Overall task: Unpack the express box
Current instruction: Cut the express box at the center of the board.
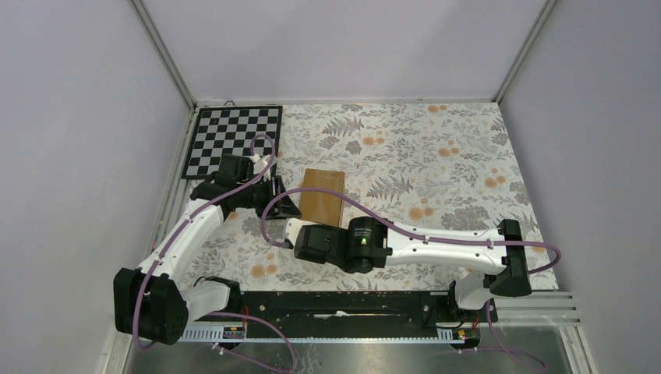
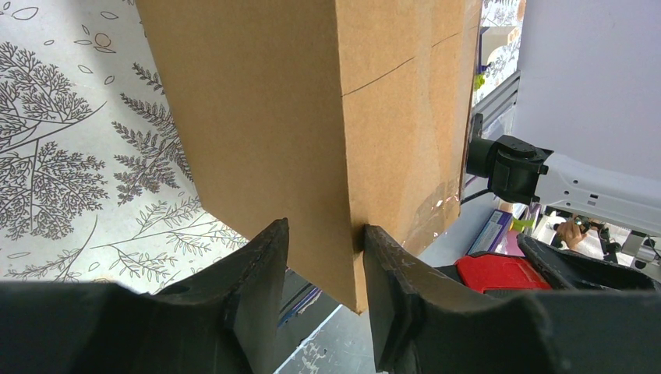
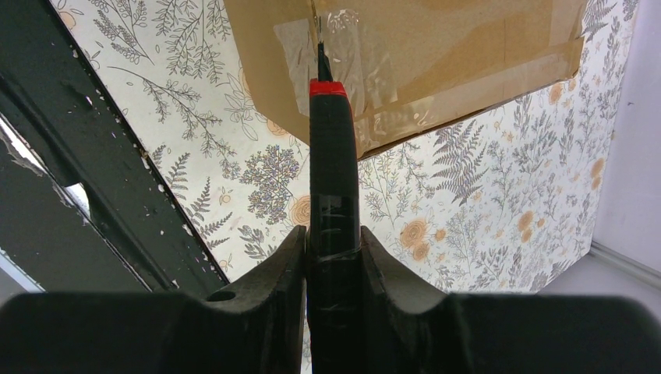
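The left gripper point(image 2: 323, 234) pinched a corner of the cardboard box point(image 1: 323, 195), which was held up above the flowered tablecloth point(image 1: 436, 156) near a checkerboard point(image 1: 234, 140), left of the middle. The right gripper point(image 3: 334, 241) was clamped on a black, red-tipped cutter point(image 3: 334, 156), its blade touching the box's clear tape point(image 3: 374, 54).

I can read nothing here — no word, number or brand. The express box point(image 2: 265, 117) shows only plain brown cardboard and clear tape on the faces I see. The red-and-black cutter point(image 3: 334, 156) in my right tool point(image 3: 333, 234) bears no legible mark. The coloured items point(image 2: 493, 230) behind the box are too blurred to read.
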`<action>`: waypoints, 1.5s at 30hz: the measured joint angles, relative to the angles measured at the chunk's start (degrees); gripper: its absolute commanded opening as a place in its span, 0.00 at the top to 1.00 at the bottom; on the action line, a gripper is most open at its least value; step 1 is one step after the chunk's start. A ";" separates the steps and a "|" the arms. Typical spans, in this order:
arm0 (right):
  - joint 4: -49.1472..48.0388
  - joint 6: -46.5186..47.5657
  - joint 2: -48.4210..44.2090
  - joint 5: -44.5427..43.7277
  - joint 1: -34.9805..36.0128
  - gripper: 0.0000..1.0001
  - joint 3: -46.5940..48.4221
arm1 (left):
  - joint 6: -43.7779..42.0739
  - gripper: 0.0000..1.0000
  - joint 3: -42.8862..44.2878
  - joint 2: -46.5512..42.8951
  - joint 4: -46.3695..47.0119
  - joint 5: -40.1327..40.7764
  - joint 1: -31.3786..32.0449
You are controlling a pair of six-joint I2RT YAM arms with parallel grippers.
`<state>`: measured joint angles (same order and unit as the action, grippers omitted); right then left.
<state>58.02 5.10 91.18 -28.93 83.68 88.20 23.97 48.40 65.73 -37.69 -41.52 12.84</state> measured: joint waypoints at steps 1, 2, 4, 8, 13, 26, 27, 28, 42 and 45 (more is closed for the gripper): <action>0.00 0.00 0.00 0.00 0.00 1.00 0.00 | 0.00 0.59 0.00 0.00 0.00 -0.02 0.00; 0.00 0.00 0.00 0.00 0.00 1.00 0.00 | 0.00 0.59 0.00 0.00 0.02 -0.02 0.00; 0.00 0.00 0.00 0.02 0.00 1.00 0.00 | 0.00 0.60 0.00 0.00 0.02 -0.04 0.00; 0.00 -0.02 0.00 0.02 0.00 1.00 0.00 | 0.00 0.60 0.00 0.00 0.04 -0.04 0.00; 0.00 -0.04 0.00 0.04 0.00 1.00 -0.07 | 0.00 0.60 0.00 0.00 0.04 -0.07 0.00; -0.07 -0.70 0.04 -0.13 0.11 1.00 -1.16 | 0.00 0.61 0.00 0.00 0.09 -0.07 0.11; -0.07 -0.81 0.04 -0.15 0.11 1.00 -1.25 | 0.00 0.61 0.00 0.02 0.09 -0.07 0.11; -0.07 -0.90 0.04 -0.17 0.11 1.00 -1.31 | 0.00 0.61 0.00 0.02 0.09 -0.04 0.13; 0.61 -2.47 0.57 -2.16 0.50 1.00 -1.86 | 0.00 0.62 0.24 0.39 -0.11 0.00 0.22; 1.05 -2.84 0.76 -2.56 0.59 1.00 -1.86 | 0.02 0.62 0.24 0.39 -0.15 0.02 0.22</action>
<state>59.07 2.26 91.94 -31.48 84.27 86.35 23.99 48.64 66.13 -37.85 -41.50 13.06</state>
